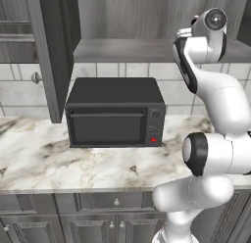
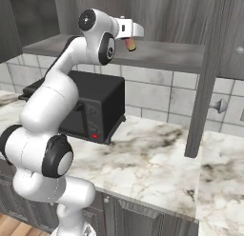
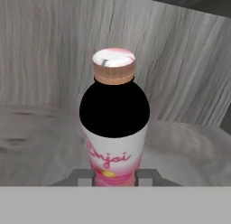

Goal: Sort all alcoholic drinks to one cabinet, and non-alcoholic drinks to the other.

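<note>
- One small pink bottle sits pinched between the two fingertips of the gripper; in the hand view its base is down between them, and its dark upper body and pale, copper-rimmed cap point toward the camera.
- Pink lettering runs across the bottle's white-and-pink label, which faces the hand camera.
- Behind the bottle, the hand view shows the grey wood-grain back wall of a wall cabinet, with the cabinet's grey shelf floor spreading below.
- From the right base view, the gripper reaches out from the white arm at the level of the cabinet shelf, and a pinkish-tan piece of the bottle hangs just below the white hand, over the shelf's front part.
- Whether the bottle touches the shelf floor cannot be told.
- An open dark grey cabinet door with a round knob stands on the right of that view, edge-on over the counter.
- A black microwave stands on the marble counter beneath the shelf, with a small red light at its lower right corner.
- In the left base view, another open cabinet door with a knob hangs left of the microwave.
</note>
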Robot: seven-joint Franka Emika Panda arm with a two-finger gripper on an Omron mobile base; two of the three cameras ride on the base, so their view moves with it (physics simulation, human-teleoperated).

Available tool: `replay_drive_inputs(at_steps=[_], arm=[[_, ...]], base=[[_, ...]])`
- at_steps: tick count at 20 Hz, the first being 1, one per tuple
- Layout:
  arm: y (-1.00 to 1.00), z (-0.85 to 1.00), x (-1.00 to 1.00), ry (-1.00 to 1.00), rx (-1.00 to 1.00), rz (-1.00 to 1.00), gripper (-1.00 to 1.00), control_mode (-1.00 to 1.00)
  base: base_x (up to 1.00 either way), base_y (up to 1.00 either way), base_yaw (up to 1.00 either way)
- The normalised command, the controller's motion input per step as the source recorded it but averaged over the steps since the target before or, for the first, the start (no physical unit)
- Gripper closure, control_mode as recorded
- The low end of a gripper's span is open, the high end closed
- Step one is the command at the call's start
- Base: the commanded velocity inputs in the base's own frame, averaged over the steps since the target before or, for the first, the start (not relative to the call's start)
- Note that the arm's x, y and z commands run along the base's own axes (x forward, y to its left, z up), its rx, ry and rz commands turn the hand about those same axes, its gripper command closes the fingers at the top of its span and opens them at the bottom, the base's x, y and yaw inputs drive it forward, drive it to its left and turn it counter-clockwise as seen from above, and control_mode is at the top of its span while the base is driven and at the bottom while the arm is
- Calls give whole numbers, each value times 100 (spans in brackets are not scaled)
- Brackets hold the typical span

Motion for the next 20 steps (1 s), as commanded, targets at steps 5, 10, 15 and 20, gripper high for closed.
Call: replay_drive_inputs(at_steps=[5, 10, 15, 20], arm=[[-14, 0, 33, 0, 0, -2, 100, -100], [-7, 0, 25, 0, 0, -2, 100, -100], [0, -7, 12, 0, 0, -1, 100, -100], [0, -16, 3, 0, 0, 0, 100, -100]], base=[[0, 0, 0], [0, 0, 0], [0, 0, 0], [0, 0, 0]])
